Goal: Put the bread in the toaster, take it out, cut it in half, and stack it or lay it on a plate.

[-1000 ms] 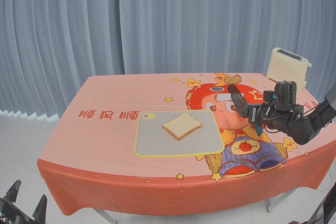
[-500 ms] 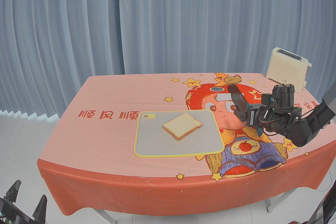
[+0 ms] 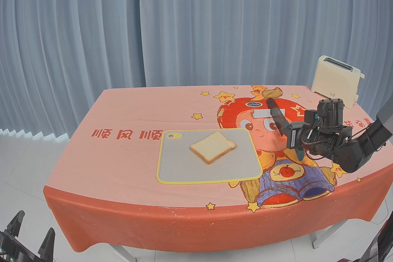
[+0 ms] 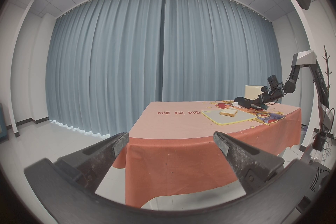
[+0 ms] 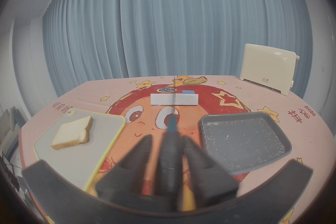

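We find the bread [image 3: 213,147] lying flat on the board [image 3: 184,168], one slice, uncut, toward the board's far right part. The board rests on the table [image 3: 123,111], near its front edge.

The right gripper [image 5: 167,142] hangs above the table's right side, between the board and the toaster [image 3: 336,80]. Its fingers are pressed in on the handle of a knife [image 3: 278,114], whose blade points forward toward a white block [image 3: 262,113].

The toaster stands upright at the far right corner. A dark tray [image 5: 241,140] lies on the table, apart from the board.

The left gripper [image 4: 170,140] hangs low, off the table's front left, fingers spread wide, holding nothing.
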